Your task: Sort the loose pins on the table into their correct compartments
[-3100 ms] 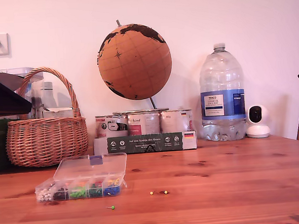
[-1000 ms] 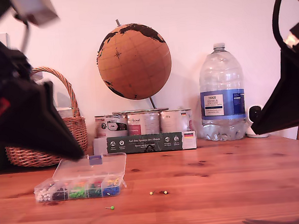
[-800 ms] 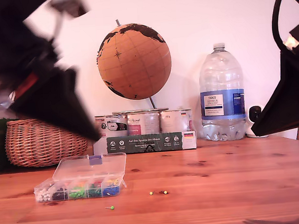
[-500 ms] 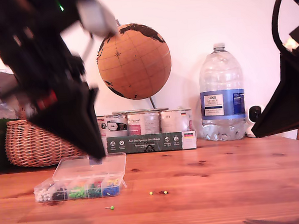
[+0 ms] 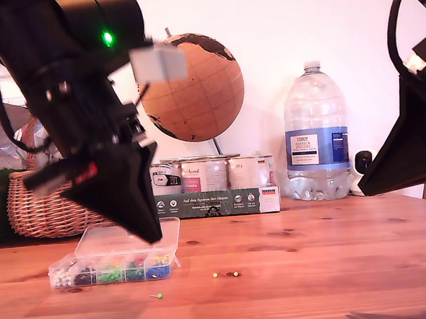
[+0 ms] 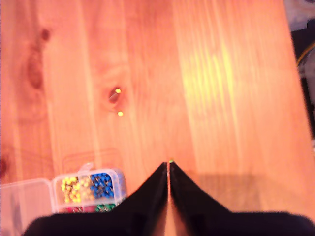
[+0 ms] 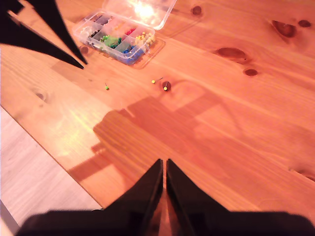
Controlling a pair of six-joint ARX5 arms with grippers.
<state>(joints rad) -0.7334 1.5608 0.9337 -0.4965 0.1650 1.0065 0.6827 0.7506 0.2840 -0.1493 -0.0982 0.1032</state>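
Exterior view shows you the table point(image 5: 313, 254) with the clear organizer box point(image 5: 118, 263) toward that view's left, its lid point(image 5: 131, 237) folded back and its compartments point(image 5: 111, 271) facing the camera in a row of white, black, green and blue-yellow heads. Three loose pins lie on the bare wood: a green pin point(image 5: 160, 296) in front of the box, nearer the camera, and two yellow pins point(image 5: 225, 274) close together further toward that view's right.

Your first claw point(image 5: 151, 234) hangs point-down above the box's lid. In the first wrist view its two fingers meet with only a hairline seam between them, so it is clenched on nothing, and the green pin point(image 6: 171, 161) peeks out just past the tip; you cannot tell from that view whether the tip touches it. The yellow pair point(image 6: 118, 102) lies well apart from the tip, beside a dark knot.

Your second claw point(image 7: 163, 164) is likewise clenched and empty, held high over bare wood, well away from the pins and the box point(image 7: 118, 37). An arm fills the exterior view's right edge.

Behind, you see a wicker basket point(image 5: 46, 206), a globe point(image 5: 194, 88) and a water bottle point(image 5: 316, 135).
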